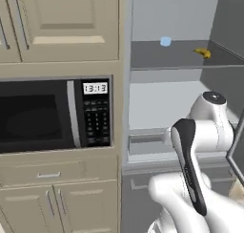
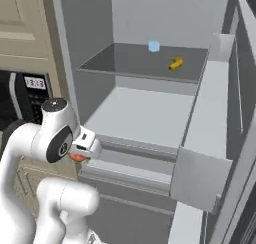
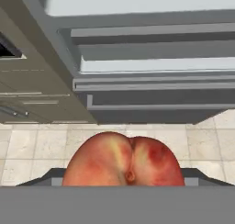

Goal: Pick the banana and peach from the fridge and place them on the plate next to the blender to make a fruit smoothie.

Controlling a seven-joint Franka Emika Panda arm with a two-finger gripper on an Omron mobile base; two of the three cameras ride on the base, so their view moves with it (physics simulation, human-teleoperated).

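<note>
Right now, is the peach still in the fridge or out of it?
Out. The peach sits at the gripper, in front of the fridge, above the floor tiles. The banana remains on the shelf.

The fridge (image 2: pixel 150 123) stands open, its door swung to the right. On the grey upper shelf (image 2: pixel 125 58) lie the banana (image 2: pixel 175 64) and, behind it to the left, a pale blue cup (image 2: pixel 153 46), apart from each other. Low at left, the white arm's claw (image 2: pixel 80 155) grips the peach (image 2: pixel 76 157), just outside the fridge's lower drawers. A microwave (image 2: pixel 30 95) shows at far left.
</note>
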